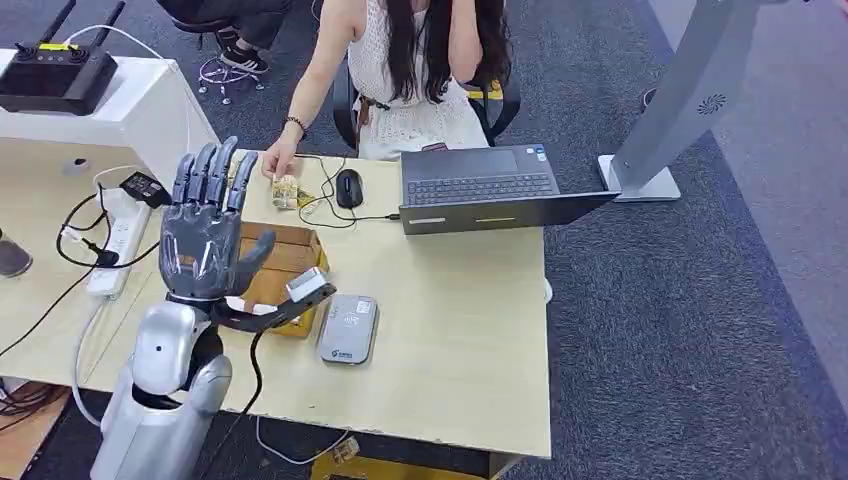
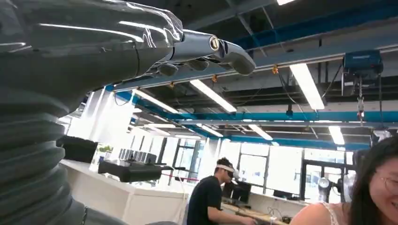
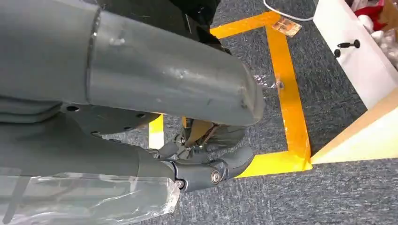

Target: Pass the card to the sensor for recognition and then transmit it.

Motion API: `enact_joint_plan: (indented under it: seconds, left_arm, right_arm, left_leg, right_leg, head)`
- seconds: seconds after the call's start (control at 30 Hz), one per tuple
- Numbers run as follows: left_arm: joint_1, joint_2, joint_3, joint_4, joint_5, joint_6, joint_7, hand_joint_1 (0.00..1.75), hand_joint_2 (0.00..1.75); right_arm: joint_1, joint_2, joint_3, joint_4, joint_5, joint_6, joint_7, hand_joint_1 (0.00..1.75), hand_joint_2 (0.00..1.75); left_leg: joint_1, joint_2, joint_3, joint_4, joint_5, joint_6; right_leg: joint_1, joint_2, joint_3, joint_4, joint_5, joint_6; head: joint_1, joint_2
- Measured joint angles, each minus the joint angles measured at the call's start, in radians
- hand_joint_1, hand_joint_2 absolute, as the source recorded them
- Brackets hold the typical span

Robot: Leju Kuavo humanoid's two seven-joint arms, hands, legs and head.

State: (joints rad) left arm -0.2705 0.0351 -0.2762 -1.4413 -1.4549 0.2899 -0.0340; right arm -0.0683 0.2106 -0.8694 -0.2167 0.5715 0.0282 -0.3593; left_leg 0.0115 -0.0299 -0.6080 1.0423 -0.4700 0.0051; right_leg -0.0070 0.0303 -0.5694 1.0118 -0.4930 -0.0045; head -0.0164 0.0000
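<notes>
1. The task is at its start or between passes: the left hand (image 1: pixel 205 245) is raised above the table (image 1: pixel 450 330), palm turned down, with nothing visible in it.
2. Gold cards can be seen on the table under the seated person's hand, beside the mouse. More may lie in the cardboard box (image 1: pixel 285 265) just behind the raised hand, but the hand hides part of the box.
3. The card reader (image 1: pixel 348 328), a flat grey pad, lies on the table just beside the box, on the side toward the laptop (image 1: pixel 480 190).
4. The next move, as I judge it, calls for lowering the left hand to the box, pinching a card, carrying it flat over the reader, then handing it on to the person (image 1: pixel 410 60) seated across the table.
5. Left fingers (image 1: pixel 212 172): stretched straight out and spread apart, the thumb out to the side, touching nothing.
6. The right hand (image 3: pixel 202 171) hangs down over the carpeted floor (image 3: pixel 328 201) beside yellow tape (image 3: pixel 288 98); its fingers look curled in, holding nothing I can see.
</notes>
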Motion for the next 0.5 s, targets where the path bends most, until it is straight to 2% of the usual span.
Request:
enact_joint_plan:
  seconds: [0.13,0.27,0.37,0.5]
  left_arm:
    - [0.035,0.001,0.000,-0.057,0.005,-0.011,-0.005,0.00,1.75]
    - [0.149,0.011,0.000,-0.138,0.020,-0.026,-0.027,0.00,1.75]
    - [0.224,0.033,0.000,-0.170,0.042,-0.087,0.011,0.00,1.75]
    - [0.261,0.071,0.020,-0.161,0.065,-0.174,0.056,0.00,1.75]
  right_arm:
    - [0.000,0.000,-0.006,0.000,-0.005,0.000,-0.003,0.00,0.00]
    - [0.005,0.000,-0.029,0.000,-0.026,0.007,-0.011,0.00,0.00]
    - [0.010,-0.006,-0.045,-0.004,-0.028,0.024,-0.008,0.00,0.00]
    - [0.015,-0.014,-0.056,-0.010,-0.015,0.024,0.002,0.00,0.00]
  left_leg:
    - [0.000,0.000,0.000,0.000,0.000,0.000]
    - [0.000,0.001,0.001,0.000,0.000,0.000]
    - [0.000,0.001,0.001,0.000,-0.001,0.001]
    - [0.000,0.001,0.001,0.000,-0.001,0.000]
  right_leg:
    - [0.000,-0.001,0.001,0.000,0.000,0.000]
    - [0.000,0.001,0.001,0.000,0.000,0.000]
    - [0.000,0.000,0.001,0.000,0.000,0.000]
    - [0.000,0.000,0.001,0.000,-0.001,-0.001]
  head:
    - [0.000,0.000]
    - [0.000,0.000]
    - [0.000,0.000]
    - [0.000,0.000]
